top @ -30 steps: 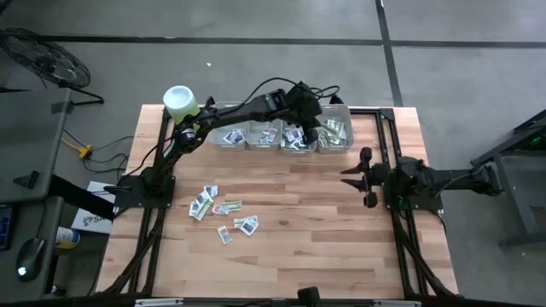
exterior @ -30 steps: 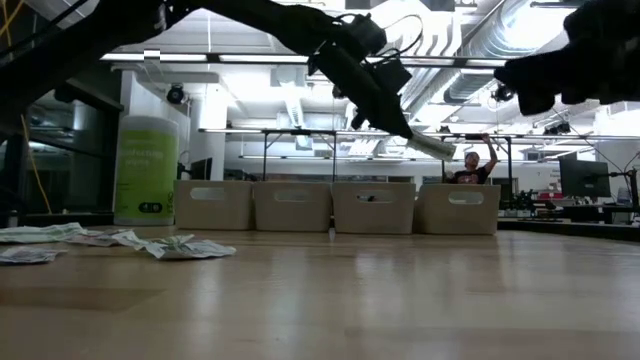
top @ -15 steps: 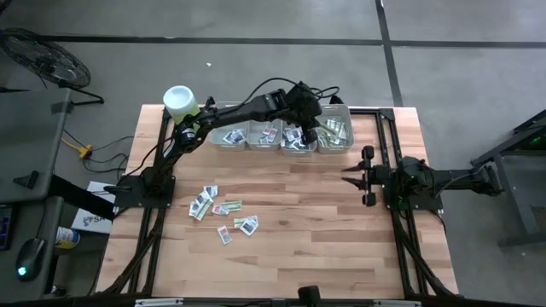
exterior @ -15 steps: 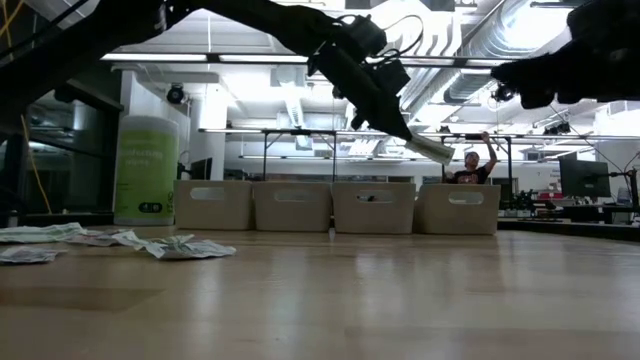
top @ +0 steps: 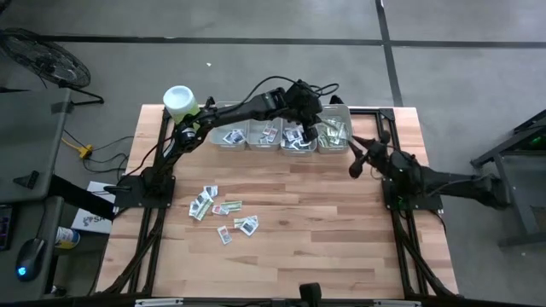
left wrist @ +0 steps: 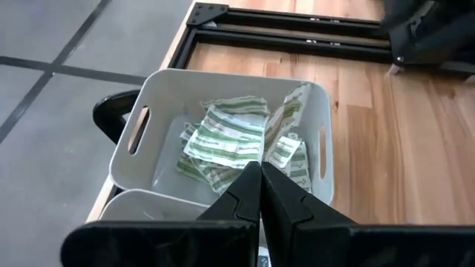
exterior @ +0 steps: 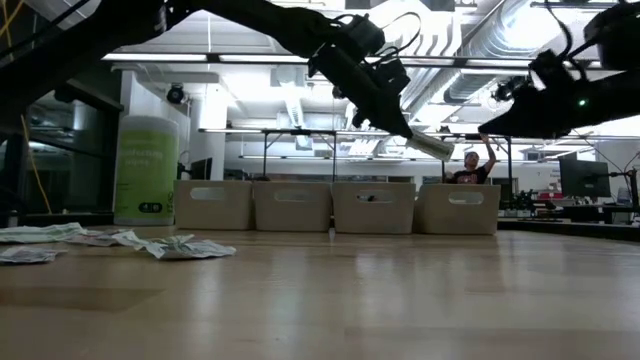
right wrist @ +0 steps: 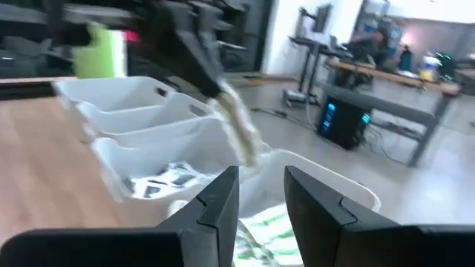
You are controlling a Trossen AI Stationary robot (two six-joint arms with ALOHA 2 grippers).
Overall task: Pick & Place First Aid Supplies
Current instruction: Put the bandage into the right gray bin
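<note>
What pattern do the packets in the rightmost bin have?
Green and white stripes on the packets, clearest in the left wrist view.

A loose scatter of small flat packets [top: 222,210], squarish white ones with dark or red prints and a few green-and-white strips, was spread on the tabletop. More packets were sorted into four bins, with green-and-white strips [left wrist: 226,141] piled in the end one. One pale strip [exterior: 430,147] was held tilted in the air above that bin.

Two matte-black jointed arms [top: 230,113] with looping black cables, wedge-shaped dark end effector fingers [left wrist: 286,202].
</note>
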